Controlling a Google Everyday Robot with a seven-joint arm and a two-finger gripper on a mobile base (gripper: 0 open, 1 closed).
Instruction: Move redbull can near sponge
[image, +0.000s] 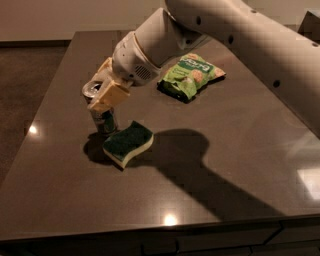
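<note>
The gripper (100, 93) hangs over the left part of the dark table (60, 195), its two tan fingers (111, 95) opening around the upper part of the redbull can (105, 122), one finger across the side facing the camera and the other behind the can's top. The jaws stand farther apart than the can is wide, so the can is not gripped between them. The can is upright, its silver top showing just left of the near finger and its body reaching straight down below the hand; whether its base rests on the table cannot be told. Just below and to the right of the hand lies the sponge (128, 143), green side up, its near end just beside the foot of the can. Well off to the right of the hand and farther back lies a green snack bag (191, 75), flat on the table. The white arm (240, 30) reaches in from the upper right, throwing a broad shadow on the table to the right of the sponge.
</note>
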